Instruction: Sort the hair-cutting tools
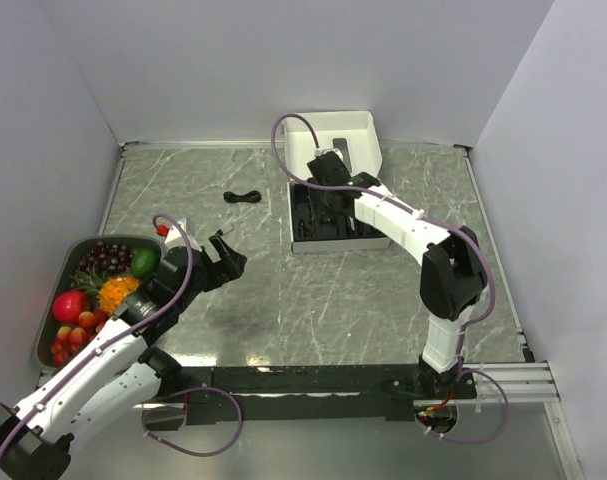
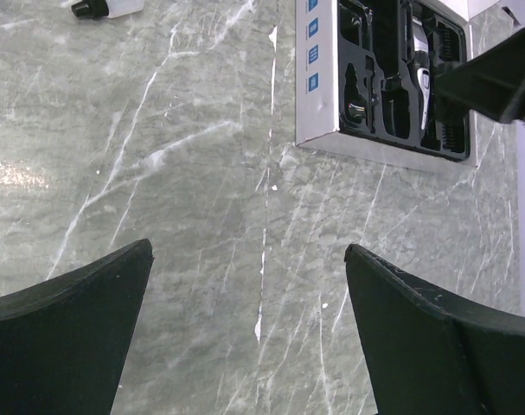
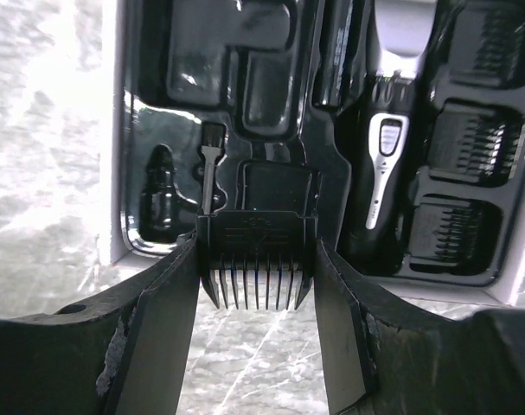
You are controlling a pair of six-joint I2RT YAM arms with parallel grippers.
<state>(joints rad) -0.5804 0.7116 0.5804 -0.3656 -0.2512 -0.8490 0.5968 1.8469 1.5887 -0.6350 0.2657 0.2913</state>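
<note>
My right gripper [image 3: 256, 264] is shut on a small black comb guard [image 3: 256, 233], teeth pointing down, held just above the near edge of the black moulded tray [image 3: 331, 186] in the white box [image 1: 295, 243]. The black-and-silver clipper [image 3: 383, 169] lies in its slot in the tray, with several more comb guards [image 3: 470, 147] in slots to its right. A small brush [image 3: 210, 169] and a tiny black piece [image 3: 158, 186] sit in the left slots. The coiled black cable [image 1: 243, 196] lies on the table left of the box. My left gripper [image 1: 226, 256] is open and empty over bare table, as the left wrist view [image 2: 246, 251] shows.
A grey bowl [image 1: 75, 250] of colourful fruit stands at the left beside my left arm. A small white bottle [image 1: 166, 228] lies near it. The box's white lid [image 1: 348, 135] stands open at the back. Grey walls close in on three sides.
</note>
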